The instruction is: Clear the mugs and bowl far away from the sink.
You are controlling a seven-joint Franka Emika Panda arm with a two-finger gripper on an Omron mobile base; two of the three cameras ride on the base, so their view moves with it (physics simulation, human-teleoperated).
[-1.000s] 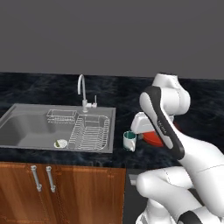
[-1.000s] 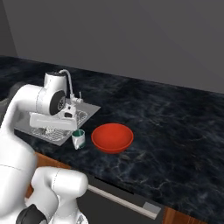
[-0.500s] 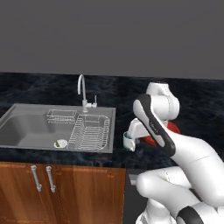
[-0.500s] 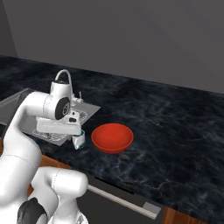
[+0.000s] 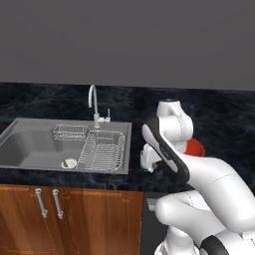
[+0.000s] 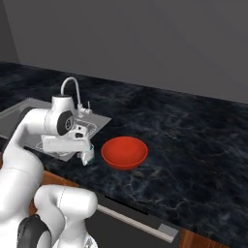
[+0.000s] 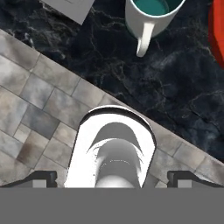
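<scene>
Mug beside sink, top cut off, bowl beyond, half hidden by arm, gripper finger spread indiscernible.

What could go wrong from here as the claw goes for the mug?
1. The mug stands near the counter's front edge, with tiled floor below; a nudge from the open claw might tip it over.
2. The red bowl sits close beside the mug, so a wide approach could bump it.

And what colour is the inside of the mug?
Teal green inside the mug, white outside; best seen in the hand view.
</scene>
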